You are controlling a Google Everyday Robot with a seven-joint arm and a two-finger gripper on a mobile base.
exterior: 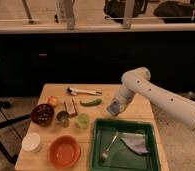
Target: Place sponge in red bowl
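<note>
The red bowl point(65, 151) stands empty at the table's front left. My gripper point(114, 108) hangs at the end of the white arm, well above the table past the far edge of the green tray point(98, 150). Its tip shows a bluish-grey patch, and I cannot tell whether that is a held thing or the gripper itself. A pale grey-blue flat thing point(135, 143), possibly the sponge, lies in the right half of the tray, below and to the right of the gripper.
A fork point(109, 146) lies in the tray. On the table are a dark bowl point(42, 114), an orange point(52, 100), a tin point(63, 118), a green cup point(83, 120), a green pod point(91, 102), a white-handled tool point(84, 91), and a white cup point(31, 142).
</note>
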